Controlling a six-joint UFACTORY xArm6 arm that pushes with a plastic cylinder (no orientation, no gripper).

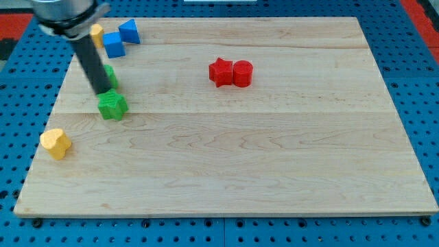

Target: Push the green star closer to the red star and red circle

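Surface: pale wooden board [260, 165] made of lengthwise planks, lying on a blue perforated base [418, 82]; a red patch of that base shows at the view's top right corner.

Landmark for all positions: green star [112, 106].

My tip [103, 92] sits just above the green star, at its upper left edge, touching or very nearly so; contact cannot be confirmed. The rod has no fingers, so there is no opening or hold to record. The rod leans up toward the view's top left, where the arm body is blurred.

A second green block [110, 75] is just above the green star, partly hidden behind the rod; shape unclear.

Two blue blocks lie above the green star: one blue block [114, 45] nearer, the other blue block [129, 31] further up and slightly right. A yellow block [97, 33] sits left of them, partly covered by the rod.

A yellow heart-like block [55, 143] lies below and left of the green star, near the board's left edge.

Red star [220, 72] and red circle [242, 73] are touching each other, well apart from the green star, to its right and somewhat above.
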